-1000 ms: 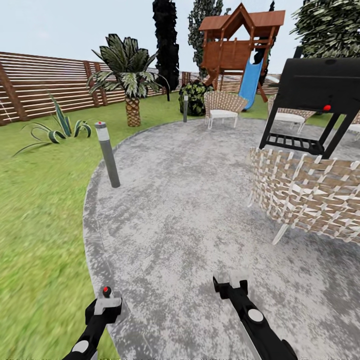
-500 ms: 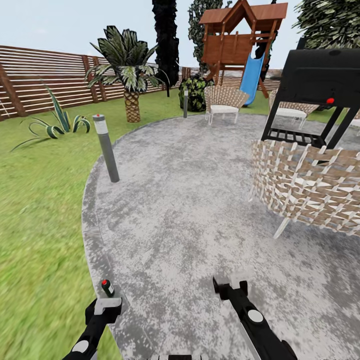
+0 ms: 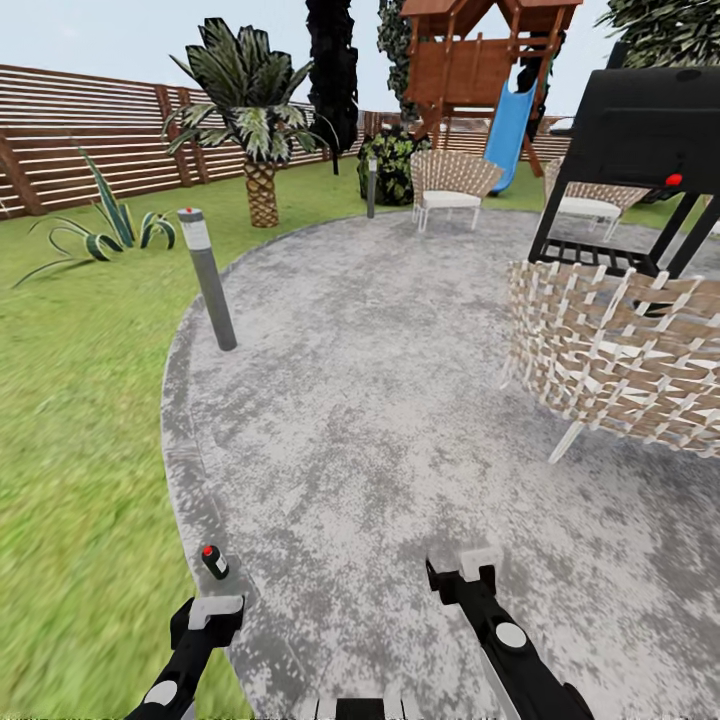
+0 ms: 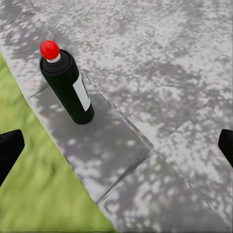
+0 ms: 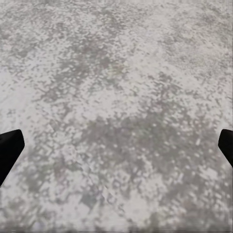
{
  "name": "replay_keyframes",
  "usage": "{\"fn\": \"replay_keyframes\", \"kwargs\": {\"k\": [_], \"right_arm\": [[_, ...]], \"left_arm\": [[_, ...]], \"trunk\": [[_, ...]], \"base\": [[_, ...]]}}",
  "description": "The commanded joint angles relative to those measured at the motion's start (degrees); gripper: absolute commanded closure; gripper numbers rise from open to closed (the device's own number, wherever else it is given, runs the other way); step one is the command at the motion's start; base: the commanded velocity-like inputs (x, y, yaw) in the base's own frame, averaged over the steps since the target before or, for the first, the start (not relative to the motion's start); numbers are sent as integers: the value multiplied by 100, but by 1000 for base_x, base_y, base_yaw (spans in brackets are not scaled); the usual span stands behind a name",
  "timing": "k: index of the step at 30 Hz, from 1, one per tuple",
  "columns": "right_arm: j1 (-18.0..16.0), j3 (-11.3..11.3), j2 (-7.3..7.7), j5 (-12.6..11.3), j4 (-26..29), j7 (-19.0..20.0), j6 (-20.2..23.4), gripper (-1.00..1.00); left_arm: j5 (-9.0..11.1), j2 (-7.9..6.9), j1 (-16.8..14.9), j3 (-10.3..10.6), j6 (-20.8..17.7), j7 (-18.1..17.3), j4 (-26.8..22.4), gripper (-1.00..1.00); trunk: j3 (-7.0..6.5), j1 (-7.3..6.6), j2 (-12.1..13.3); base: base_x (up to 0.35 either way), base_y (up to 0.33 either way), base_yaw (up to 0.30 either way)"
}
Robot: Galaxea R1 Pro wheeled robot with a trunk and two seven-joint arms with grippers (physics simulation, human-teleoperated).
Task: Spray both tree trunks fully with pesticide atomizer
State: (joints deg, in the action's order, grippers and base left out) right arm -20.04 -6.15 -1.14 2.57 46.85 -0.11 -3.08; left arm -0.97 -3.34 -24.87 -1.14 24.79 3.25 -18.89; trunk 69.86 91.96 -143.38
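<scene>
The pesticide atomizer (image 3: 213,561) is a small black bottle with a red cap and a white label. It stands upright on the grey paving, close to the grass edge. My left gripper (image 3: 207,618) hangs just short of it, open and holding nothing. In the left wrist view the atomizer (image 4: 68,85) stands ahead of the open left gripper (image 4: 116,150), off to one side. My right gripper (image 3: 466,572) is open over bare paving (image 5: 116,97). A mottled green-and-white tree crown (image 3: 670,25) shows at the top right. Its trunk is hidden behind the grill.
A grey bollard (image 3: 208,280) stands at the paving's left edge, with lawn (image 3: 70,400) and the slat fence (image 3: 80,140) beyond. A wicker chair (image 3: 610,360) and a black grill (image 3: 650,130) stand to the right. A palm (image 3: 255,120) and a playset with a slide (image 3: 480,70) are far ahead.
The whole view has shifted, so the camera moved. The atomizer, earlier just a red cap behind my left gripper, now shows as a whole bottle a little beyond it.
</scene>
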Motion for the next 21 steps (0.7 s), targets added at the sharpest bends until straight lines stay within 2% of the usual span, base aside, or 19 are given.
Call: {"fn": "replay_keyframes", "kwargs": {"k": [1,8,13,17,21], "right_arm": [[0,0,0,3,-2,-1,0,-100],[0,8,0,6,0,-11,-7,-100],[0,8,0,5,0,-15,-9,-100],[0,8,0,6,0,-15,-3,-100],[0,8,0,7,0,-15,-5,-100]], "left_arm": [[0,0,0,0,0,0,0,-100],[0,-2,0,0,0,0,0,-100],[0,-4,0,0,0,0,0,-100],[4,-7,0,0,3,0,0,-100],[8,-8,0,-16,1,0,0,-100]], "trunk": [[23,2,-2],[178,20,-11],[300,33,-18],[317,33,-18],[328,33,-18]], "base": [[0,0,0],[0,0,15],[0,0,188],[0,0,219],[0,0,90]]}}
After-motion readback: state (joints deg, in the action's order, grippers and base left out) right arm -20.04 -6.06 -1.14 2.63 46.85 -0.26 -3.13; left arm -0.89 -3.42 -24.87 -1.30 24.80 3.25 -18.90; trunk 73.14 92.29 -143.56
